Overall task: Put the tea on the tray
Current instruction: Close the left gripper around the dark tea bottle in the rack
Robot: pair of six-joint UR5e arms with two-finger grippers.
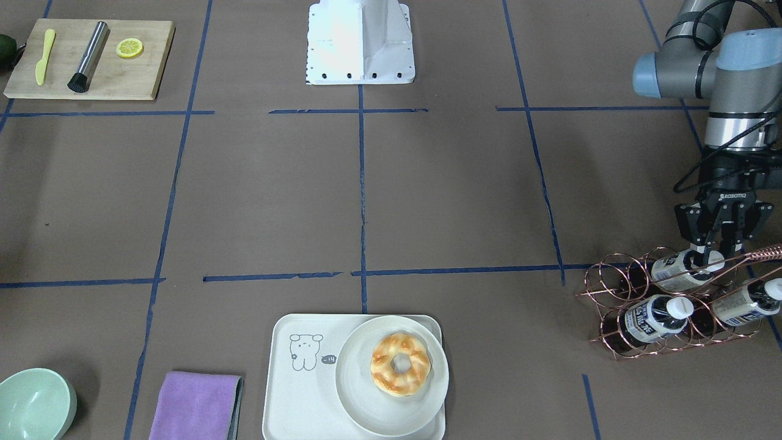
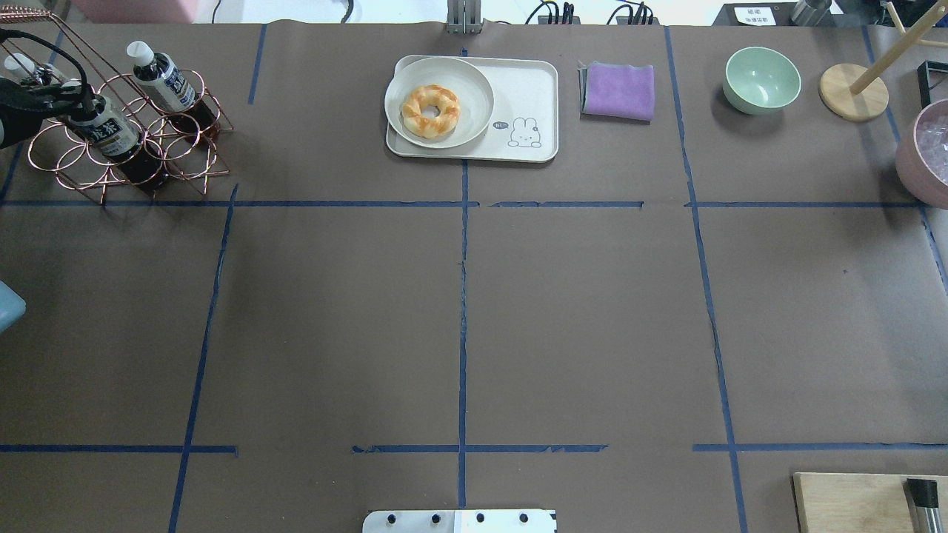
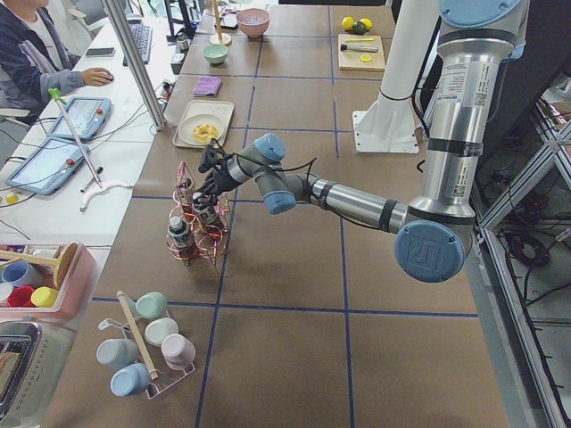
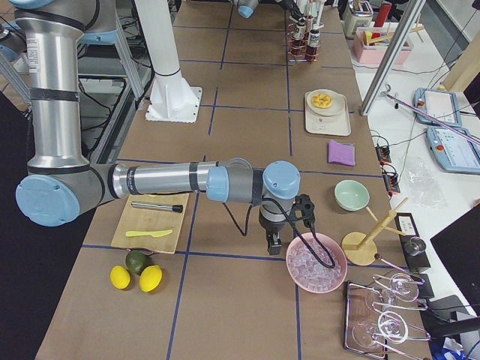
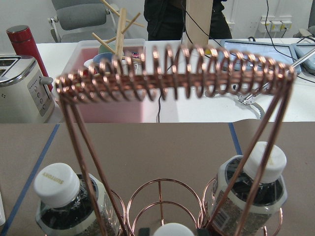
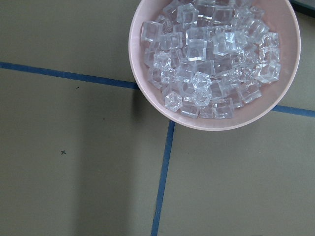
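- Tea (image 1: 675, 272): lies slanted in a ring of the copper rack (image 5: 172, 81), at about 10 o'clock on the surface in the overhead view. It is not lifted out.
- Two other bottles (image 1: 650, 318) of the same kind sit in the rack just beside it. Nothing is touching them.
- Left gripper (image 1: 716, 255): low over the rack, with one finger on each side of the tea's white cap. The wrist view shows that cap at its bottom edge, between the two fingers. I cannot tell whether the fingers pinch the cap or only flank it.
- Tray (image 1: 287, 391): at 12 o'clock on the surface in the overhead view, well apart from the rack. There is no bottle on it.
- Plate (image 1: 366, 409) with a donut (image 1: 400, 363) covers one half of the tray. The bear-drawing half, at 3 o'clock of the plate in the overhead view, is bare.
- Right gripper (image 4: 274, 246): just beside the ice bowl (image 6: 224, 124), at about 2 o'clock on the surface. It shows only in a side camera, so I cannot tell how its jaws stand. It seems to have no part in this step.
- Progress, as a judgement: early. The reach to the tea looks done, and the grasp is at most just made.
- Left to do:
  - confirm the grip;
  - draw the tea out of its ring, clear of the rack's handle;
  - carry it across toward 12 o'clock;
  - stand it on the bare half of the tray;
  - let go.
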